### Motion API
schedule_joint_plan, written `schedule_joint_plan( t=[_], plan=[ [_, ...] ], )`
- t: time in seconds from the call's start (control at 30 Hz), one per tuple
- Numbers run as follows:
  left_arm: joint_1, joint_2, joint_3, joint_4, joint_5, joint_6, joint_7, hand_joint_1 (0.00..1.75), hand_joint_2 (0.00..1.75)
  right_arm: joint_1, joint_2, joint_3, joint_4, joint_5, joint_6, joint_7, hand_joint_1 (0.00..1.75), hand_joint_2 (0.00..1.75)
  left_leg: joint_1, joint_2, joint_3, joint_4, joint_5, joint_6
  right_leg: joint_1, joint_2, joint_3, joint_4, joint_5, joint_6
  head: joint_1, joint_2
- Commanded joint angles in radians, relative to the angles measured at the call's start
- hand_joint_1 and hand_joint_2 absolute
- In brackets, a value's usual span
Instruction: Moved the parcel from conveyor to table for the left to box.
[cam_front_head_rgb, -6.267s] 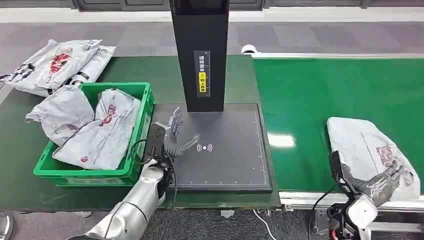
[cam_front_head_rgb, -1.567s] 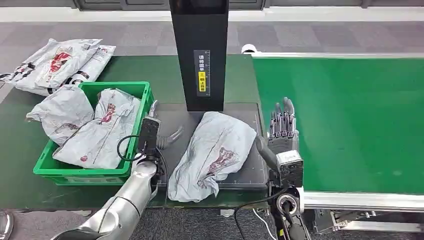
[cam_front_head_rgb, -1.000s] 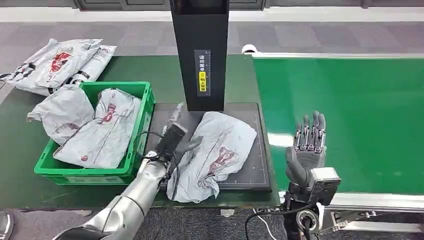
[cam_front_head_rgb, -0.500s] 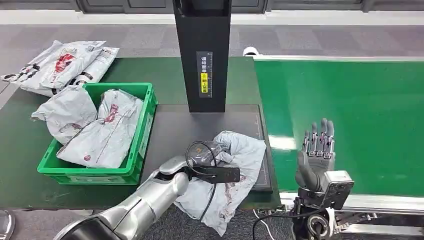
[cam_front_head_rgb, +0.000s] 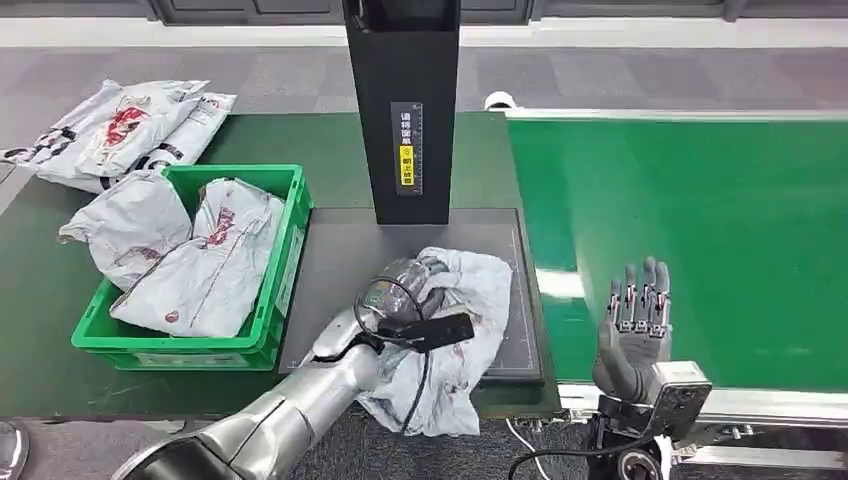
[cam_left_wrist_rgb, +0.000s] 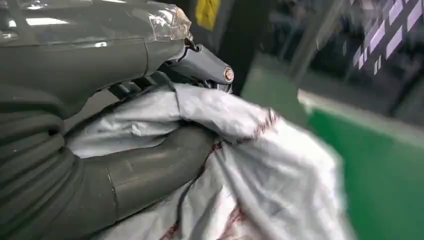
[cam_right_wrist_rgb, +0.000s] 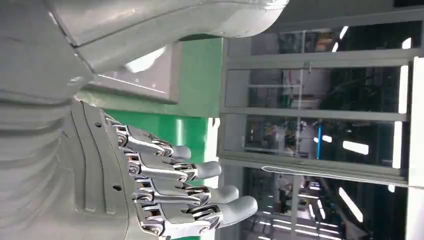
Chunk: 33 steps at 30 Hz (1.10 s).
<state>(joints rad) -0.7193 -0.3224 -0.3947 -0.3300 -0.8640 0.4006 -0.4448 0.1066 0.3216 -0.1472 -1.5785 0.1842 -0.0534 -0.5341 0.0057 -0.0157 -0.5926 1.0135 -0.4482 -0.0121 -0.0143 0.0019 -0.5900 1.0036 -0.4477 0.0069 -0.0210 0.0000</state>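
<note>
A crumpled grey parcel (cam_front_head_rgb: 468, 292) with red print lies bunched on the black scan pad (cam_front_head_rgb: 340, 250), and its lower end hangs over the table's front edge. My left hand (cam_front_head_rgb: 398, 291) reaches across the pad and grips the parcel's bunched top. In the left wrist view my left hand (cam_left_wrist_rgb: 85, 65) closes around the parcel (cam_left_wrist_rgb: 280, 175), with the thumb (cam_left_wrist_rgb: 150, 170) under a fold. My right hand (cam_front_head_rgb: 634, 322) is raised over the conveyor's front edge and holds nothing. The right wrist view shows my right hand (cam_right_wrist_rgb: 120, 185) with its fingers (cam_right_wrist_rgb: 200, 192) stretched out and apart.
A green crate (cam_front_head_rgb: 293, 215) holding grey parcels (cam_front_head_rgb: 205, 260) stands left of the pad. More parcels (cam_front_head_rgb: 120, 120) lie at the back left of the dark table. A black scanner column (cam_front_head_rgb: 404, 110) rises behind the pad. The green conveyor belt (cam_front_head_rgb: 700, 200) runs along the right.
My right hand brought the parcel from the conveyor to the pad, let go and drew back right. My left hand reached over, gripped the parcel and bunched it up.
</note>
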Motion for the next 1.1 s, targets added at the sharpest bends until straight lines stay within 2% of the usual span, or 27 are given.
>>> schedule_joint_plan(
  t=[0.03, 0.1, 0.17, 0.2, 0.27, 0.37, 0.53, 0.57, 0.6, 0.67, 0.7, 0.77, 0.8, 0.83, 0.9, 0.97, 1.1],
  plan=[
    [-0.061, 0.000, 0.168, -0.005, 0.006, 0.009, -0.015, 1.75, 1.75, 0.001, 0.025, -0.018, 0.028, -0.006, 0.000, -0.002, 0.00, 1.75, 0.000, 0.001, 0.000, 0.000, 0.000, 0.000, 0.001, 0.000, 0.000, 0.000, 0.000, -0.001, 0.000, 0.000],
    [-0.061, 0.000, 0.168, -0.005, 0.006, 0.009, -0.015, 1.75, 1.75, 0.001, 0.025, -0.018, 0.028, -0.006, 0.000, -0.002, 0.00, 1.75, 0.001, 0.002, 0.000, -0.002, 0.000, 0.000, 0.001, 0.001, 0.000, -0.002, 0.000, -0.001, 0.000, 0.000],
    [-0.086, 0.012, 0.191, -0.031, -0.016, 0.215, -0.006, 1.75, 1.75, 0.000, 0.022, -0.010, 0.041, -0.009, 0.013, -0.002, 0.00, 1.75, 0.001, 0.001, 0.000, -0.001, 0.000, 0.000, 0.001, 0.000, 0.000, -0.002, 0.000, -0.001, 0.000, 0.000],
    [-0.119, 0.037, 0.214, -0.063, -0.031, 0.298, 0.046, 1.75, 1.75, -0.014, 0.018, -0.005, 0.064, -0.010, 0.019, -0.006, 0.00, 1.75, 0.001, 0.001, -0.002, 0.000, 0.000, 0.000, 0.001, 0.000, -0.002, 0.000, 0.000, -0.001, 0.000, 0.000],
    [-0.106, 0.066, 0.295, -0.237, -0.195, 0.298, 0.156, 1.75, 1.75, -0.029, 0.019, -0.005, 0.084, -0.011, 0.019, -0.010, 0.00, 1.75, 0.001, 0.004, -0.005, 0.002, -0.001, -0.001, 0.002, 0.003, -0.005, 0.001, 0.001, -0.001, 0.000, 0.000],
    [-0.142, 0.077, 0.388, -0.309, -0.337, 0.298, 0.220, 1.75, 1.75, -0.037, 0.027, -0.016, 0.067, -0.012, 0.015, -0.010, 0.00, 1.75, 0.002, 0.006, -0.006, 0.002, -0.001, -0.001, 0.002, 0.005, -0.008, 0.002, 0.001, -0.002, 0.000, 0.000],
    [-0.254, 0.099, 0.415, -0.245, -0.687, 0.298, 0.481, 1.75, 1.75, -0.029, 0.027, -0.032, -0.084, -0.061, -0.089, 0.064, 0.00, 1.75, 0.001, 0.004, -0.008, 0.003, 0.000, -0.001, 0.001, 0.004, -0.009, 0.003, 0.001, -0.002, 0.000, 0.000],
    [-0.322, 0.141, 0.294, -0.115, -0.707, 0.298, 0.641, 1.75, 1.75, -0.009, 0.027, -0.039, -0.133, -0.072, -0.130, 0.072, 0.00, 1.75, 0.001, 0.004, -0.009, 0.003, 0.000, -0.001, 0.001, 0.003, -0.010, 0.004, 0.000, -0.001, 0.000, 0.000],
    [-0.357, 0.156, 0.272, -0.053, -0.707, 0.290, 0.698, 1.75, 1.75, 0.016, 0.027, -0.042, -0.173, -0.088, -0.162, 0.075, 0.00, 1.75, 0.001, 0.004, -0.008, 0.003, 0.000, -0.001, 0.001, 0.003, -0.009, 0.003, 0.000, -0.001, 0.000, 0.000],
    [-0.409, 0.197, 0.194, 0.038, -0.707, 0.218, 0.839, 1.75, 1.75, 0.058, 0.027, -0.043, -0.217, -0.114, -0.191, 0.079, 0.00, 1.75, 0.001, -0.001, -0.008, 0.002, 0.001, -0.001, 0.001, -0.001, -0.008, 0.003, 0.000, -0.001, 0.000, 0.000],
    [-0.418, 0.211, 0.203, 0.053, -0.707, 0.182, 0.858, 1.75, 1.75, 0.067, 0.027, -0.040, -0.220, -0.124, -0.207, 0.078, 0.00, 1.75, 0.001, 0.000, -0.007, 0.002, 0.000, -0.002, 0.001, -0.001, -0.007, 0.003, -0.001, -0.001, 0.000, 0.000],
    [-0.417, 0.237, 0.217, 0.057, -0.707, 0.210, 0.856, 1.75, 1.75, 0.069, 0.027, -0.037, -0.211, -0.137, -0.228, 0.072, 0.00, 1.75, 0.000, 0.003, -0.006, 0.001, 0.001, -0.002, 0.000, 0.002, -0.007, 0.002, 0.001, -0.001, 0.000, 0.000],
    [-0.430, 0.263, 0.156, 0.087, -0.707, 0.132, 0.939, 1.75, 1.75, 0.064, 0.027, -0.041, -0.194, -0.154, -0.237, 0.073, 0.00, 1.75, 0.001, 0.005, -0.005, 0.000, 0.000, -0.002, 0.001, 0.004, -0.007, 0.001, 0.001, -0.002, 0.000, 0.000],
    [-0.424, 0.272, 0.158, 0.084, -0.706, 0.134, 0.933, 1.75, 1.75, 0.061, 0.027, -0.044, -0.185, -0.159, -0.236, 0.070, 0.00, 1.75, 0.001, 0.007, -0.005, 0.000, 0.000, -0.002, 0.001, 0.006, -0.007, 0.001, 0.001, -0.002, 0.000, 0.000],
    [-0.426, 0.287, 0.114, 0.115, -0.707, -0.066, 0.992, 1.75, 1.75, 0.056, 0.027, -0.063, -0.165, -0.175, -0.230, 0.059, 0.00, 1.75, 0.001, 0.009, -0.005, 0.000, 0.001, -0.002, 0.002, 0.007, -0.008, 0.001, 0.002, -0.003, 0.000, 0.000],
    [-0.408, 0.282, 0.130, 0.123, -0.699, -0.166, 0.992, 1.75, 1.75, 0.062, 0.027, -0.076, -0.163, -0.184, -0.211, 0.052, 0.00, 1.75, 0.001, 0.008, -0.004, 0.000, 0.001, -0.002, 0.001, 0.006, -0.008, 0.001, 0.002, -0.002, 0.000, 0.000],
    [-0.371, 0.270, 0.124, 0.120, -0.694, -0.231, 0.997, 1.75, 1.75, 0.068, 0.027, -0.077, -0.167, -0.185, -0.201, 0.056, 0.00, 1.75, 0.001, 0.007, -0.005, 0.000, 0.001, -0.002, 0.001, 0.005, -0.008, 0.001, 0.002, -0.002, 0.000, 0.000]
  ],
)
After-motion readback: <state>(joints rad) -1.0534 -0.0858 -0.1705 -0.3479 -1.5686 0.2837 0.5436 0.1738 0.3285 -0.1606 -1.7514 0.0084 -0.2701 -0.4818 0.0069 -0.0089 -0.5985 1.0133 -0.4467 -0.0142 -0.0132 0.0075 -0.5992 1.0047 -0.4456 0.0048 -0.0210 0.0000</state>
